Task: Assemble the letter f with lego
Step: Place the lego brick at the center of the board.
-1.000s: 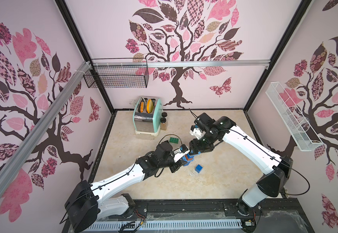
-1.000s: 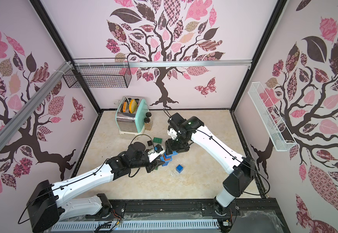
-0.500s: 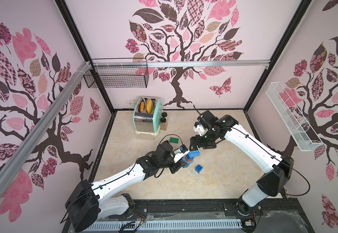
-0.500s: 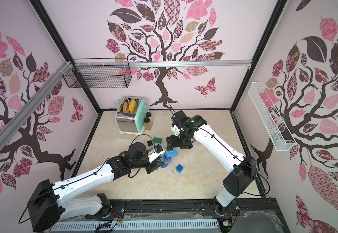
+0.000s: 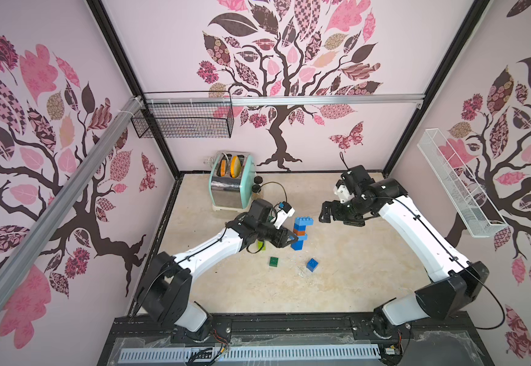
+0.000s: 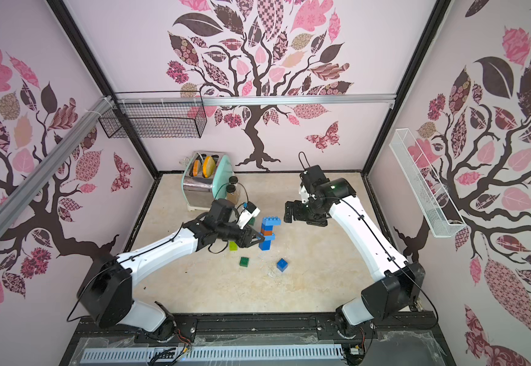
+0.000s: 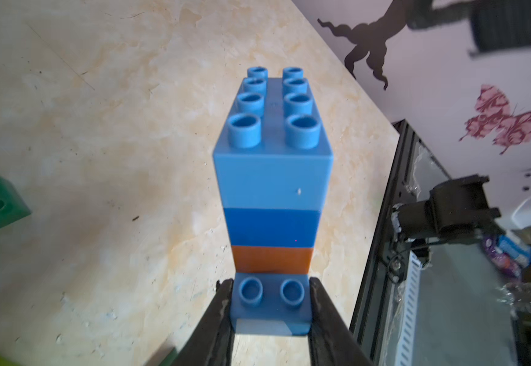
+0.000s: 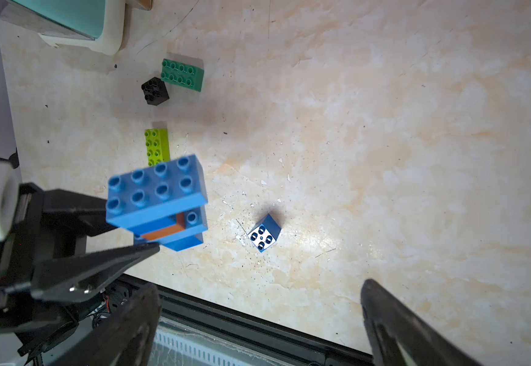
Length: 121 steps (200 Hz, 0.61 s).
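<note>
Gripping with the left gripper (image 7: 270, 285): jaws clenched on both flanks of a light-blue oblong studded plastic brick (image 7: 267, 312), low in the upright lego stack (image 5: 300, 233). Saw two of its studs poking out toward the jaws from under an orange-brown brick (image 7: 272, 260); above that a dark-blue brick (image 7: 272, 226), then a light-blue oblong top brick (image 7: 272, 183) with its long axis running straight away from the jaws. Saw that the stack's foot hung well clear of the beige marbled tabletop (image 7: 99, 126). Found the right gripper (image 5: 325, 215) well apart beyond the stack, jaws spread wide, nothing between them. Spotted ahead of those open jaws, in the right wrist view, a loose dark-blue square brick (image 8: 264, 233), near the stack, past the tips of the left jaws and off to one side; farther on, a lime oblong brick (image 8: 157, 147), a black brick (image 8: 155, 90) and a dark-green oblong brick (image 8: 182, 74). Judged the left jaws nearer to that loose square but occupied, so the empty right ones likelier to fetch any further piece and to bring it in from the stack's far end, along the top brick's axis, with the left merely bracing.
</note>
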Motion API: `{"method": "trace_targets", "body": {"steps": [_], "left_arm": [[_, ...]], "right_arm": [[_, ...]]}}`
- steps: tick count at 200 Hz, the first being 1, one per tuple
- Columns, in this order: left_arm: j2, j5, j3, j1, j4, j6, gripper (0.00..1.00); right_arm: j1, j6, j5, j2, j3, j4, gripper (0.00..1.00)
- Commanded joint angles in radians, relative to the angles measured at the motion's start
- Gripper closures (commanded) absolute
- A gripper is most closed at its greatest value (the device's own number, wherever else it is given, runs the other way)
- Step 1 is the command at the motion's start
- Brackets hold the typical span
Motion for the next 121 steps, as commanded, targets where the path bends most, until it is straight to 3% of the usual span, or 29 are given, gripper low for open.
{"method": "trace_targets", "body": {"steps": [1,68,121], "left_arm": [[0.101,0.168,0.088,0.019,-0.008,-0.13,0.62],[0.393,0.251,0.255,0.036,0.081,-0.302,0.63],[0.448,0.206,0.274,0.045,0.166,-0.378,0.65]], "right_arm": [[-0.036,0.003,0.021,-0.047,-0.037,-0.007,0.01],[-0.103,0.006,0.007,-0.138,-0.164,-0.007,0.01],[-0.102,0.003,0.002,-0.154,-0.199,-0.004,0.01]]}}
